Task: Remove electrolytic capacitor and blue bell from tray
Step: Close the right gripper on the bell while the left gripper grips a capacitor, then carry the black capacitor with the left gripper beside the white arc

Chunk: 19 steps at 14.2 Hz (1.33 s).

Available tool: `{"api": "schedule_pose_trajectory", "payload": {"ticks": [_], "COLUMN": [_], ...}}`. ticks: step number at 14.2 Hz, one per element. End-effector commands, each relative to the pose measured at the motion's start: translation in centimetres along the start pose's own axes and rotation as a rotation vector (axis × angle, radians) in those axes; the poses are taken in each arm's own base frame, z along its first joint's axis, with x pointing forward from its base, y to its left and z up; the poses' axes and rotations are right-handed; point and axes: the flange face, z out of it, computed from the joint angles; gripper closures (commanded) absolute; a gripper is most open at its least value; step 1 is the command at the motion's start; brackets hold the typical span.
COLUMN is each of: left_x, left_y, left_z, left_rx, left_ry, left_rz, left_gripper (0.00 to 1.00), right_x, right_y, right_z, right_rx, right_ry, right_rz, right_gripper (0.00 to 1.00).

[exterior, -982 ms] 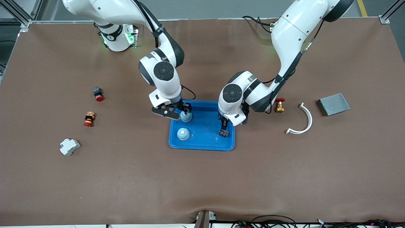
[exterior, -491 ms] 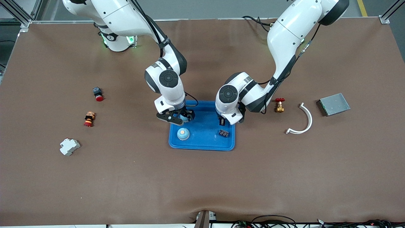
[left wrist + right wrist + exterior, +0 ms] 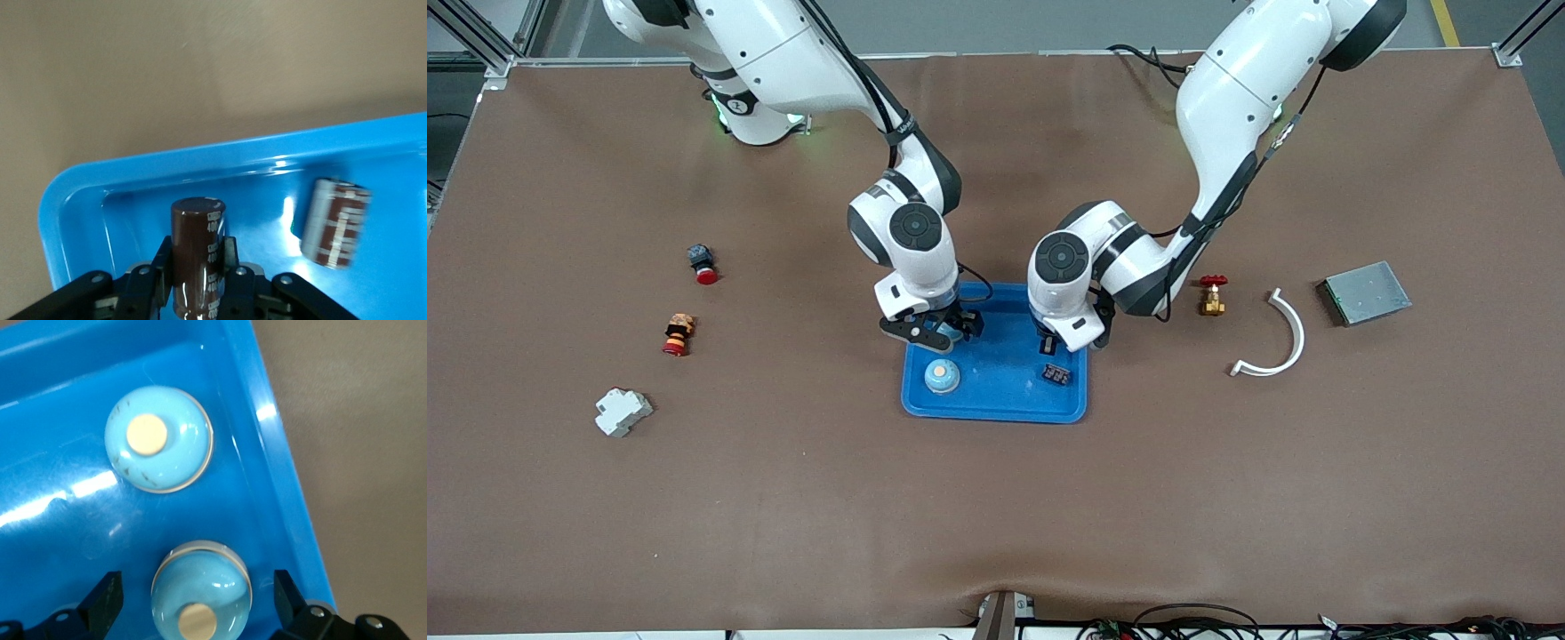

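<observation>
Here, low in the left wrist frame, the left gripper [image 3: 197,270] clamps an upright electrolytic capacitor [image 3: 198,230] inside the blue tray [image 3: 73,200]. The right gripper [image 3: 197,595] gapes wide, straddling a blue bell [image 3: 203,583] directly beneath, also in the tray.

tray [image 3: 996,402] lay mid-table | two bells [image 3: 159,441] in it toward right arm's end | two capacitors [image 3: 335,222] in it toward left arm's end | plate [image 3: 1367,292] well apart at left arm's end

Both grippers hang over the bright blue shallow plastic tray [image 3: 996,402], where a round light-blue bell [image 3: 942,376] and a small dark component [image 3: 1057,374] rest.
</observation>
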Motion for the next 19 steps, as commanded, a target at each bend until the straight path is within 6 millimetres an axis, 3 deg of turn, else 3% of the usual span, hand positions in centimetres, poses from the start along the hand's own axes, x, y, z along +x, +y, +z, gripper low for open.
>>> {"api": "schedule_pose_trajectory", "payload": {"ticks": [1,3,4,5,6,7,9,12,13,14,15,16,19], "left_x": [1.6,5.1,8.6,11.9,13.3,14.9,21.1,27.0,28.1,28.2,28.4,29.1,29.8], "left_y": [2.3,3.3,4.1,4.3,3.8,3.3,2.5,1.3,0.4,-0.2,-0.8,-1.1,-2.9], "left_z": [-5.9,-9.3,-10.7,-10.6,-10.4,-9.1,-6.4,-2.5,-1.2,-0.6,-0.4,-1.1,-1.3], "left_rx": [-0.001,0.046,0.054,0.076,0.091,0.122,0.185,0.226,0.247,0.258,0.266,0.260,0.287], "left_ry": [0.057,0.088,0.067,0.050,0.053,0.062,0.074,0.082,0.100,0.126,0.141,0.146,0.150], "left_rz": [0.043,0.128,0.093,0.053,0.050,0.040,-0.005,0.050,0.056,0.077,0.085,0.076,0.152], "left_gripper": [1.00,1.00,1.00,1.00,1.00,1.00,1.00,1.00,1.00,1.00,1.00,1.00,1.00], "right_x": [-0.7,-0.9,-0.8,-0.6,-0.5,-0.6,-0.6,-0.4,-0.3,-0.3,0.0,-0.5,-0.3], "right_y": [-1.0,-1.1,-1.1,-1.4,-1.5,-1.6,-1.6,-1.4,-1.3,-1.3,-1.2,-1.6,-2.0], "right_z": [0.1,0.0,0.0,0.1,0.2,0.4,0.5,0.9,1.0,1.1,1.1,1.1,0.9], "right_rx": [0.000,0.001,0.000,0.004,0.004,0.002,0.000,-0.005,-0.009,-0.013,-0.014,-0.011,-0.002], "right_ry": [0.017,0.019,0.020,0.022,0.022,0.021,0.020,0.023,0.029,0.032,0.034,0.034,0.031], "right_rz": [0.013,0.020,0.020,0.020,0.023,0.022,0.022,0.017,0.008,-0.002,-0.008,-0.008,0.021], "right_gripper": [0.00,0.00,0.00,0.00,0.00,0.00,0.00,0.00,0.00,0.25,0.43,0.99,1.00]}}
